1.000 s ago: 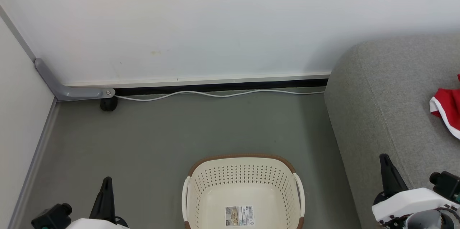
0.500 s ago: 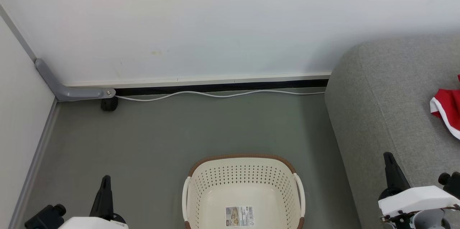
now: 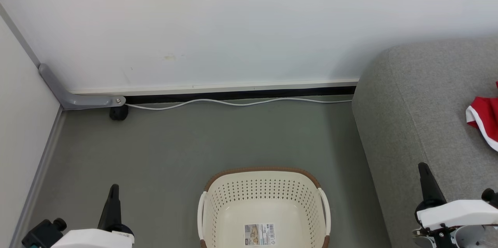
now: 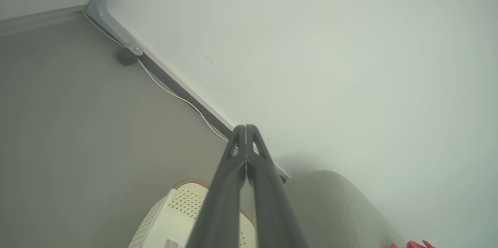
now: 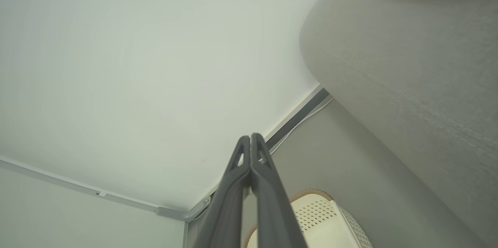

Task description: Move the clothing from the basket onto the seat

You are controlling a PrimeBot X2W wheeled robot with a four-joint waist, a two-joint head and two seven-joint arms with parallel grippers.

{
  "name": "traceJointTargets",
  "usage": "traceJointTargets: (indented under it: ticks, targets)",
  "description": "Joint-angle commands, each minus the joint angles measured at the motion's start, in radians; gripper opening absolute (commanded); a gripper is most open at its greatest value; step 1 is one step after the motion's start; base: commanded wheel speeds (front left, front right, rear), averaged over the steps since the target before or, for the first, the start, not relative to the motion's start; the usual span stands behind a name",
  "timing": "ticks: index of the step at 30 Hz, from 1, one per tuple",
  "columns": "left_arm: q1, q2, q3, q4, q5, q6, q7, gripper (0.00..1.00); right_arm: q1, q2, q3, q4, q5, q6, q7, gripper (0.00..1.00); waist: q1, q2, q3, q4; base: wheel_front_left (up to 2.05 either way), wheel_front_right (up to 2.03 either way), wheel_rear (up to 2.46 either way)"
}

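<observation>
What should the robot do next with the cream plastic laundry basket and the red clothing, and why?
Probably just park both arms: the cream perforated basket looks empty, red white-trimmed clothing already lies on the grey fabric sofa, and the left gripper and right gripper are shut, empty.

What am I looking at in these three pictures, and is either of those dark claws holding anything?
This is a wheeled robot with two arms. The wide picture comes from its head, looking down at the grey floor. The other two come from cameras on each wrist, looking along that arm's two dark fingers. The left gripper sits lower left, the right gripper lower right; both are shut and hold nothing. Between them stands the cream-white perforated plastic basket with a brown rim; its visible inside shows a label sticker and no clothing. On the right is the large grey woven-fabric sofa, with a bright red garment with white edging lying on it at the picture's edge.
</observation>
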Motion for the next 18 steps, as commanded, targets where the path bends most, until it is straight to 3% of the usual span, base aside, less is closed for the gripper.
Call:
traceJointTargets:
  ticks: [1, 18]
  targets:
    - [-0.056, 0.018, 0.013, -0.031, -0.03, -0.004, 0.007, 0.0, -0.016, -0.009, 0.004, -0.033, 0.026, 0.002, 0.009, 0.0, -0.0001, 0.0, 0.0, 0.0, 0.0, 0.0, 0.0]
    - [-0.072, 0.021, 0.014, -0.049, -0.237, -0.005, 0.06, 0.0, -0.012, 0.001, -0.024, -0.062, 0.214, 0.002, 0.06, 0.0, -0.0001, 0.0, -0.002, 0.002, 0.0, 0.0, 0.0]
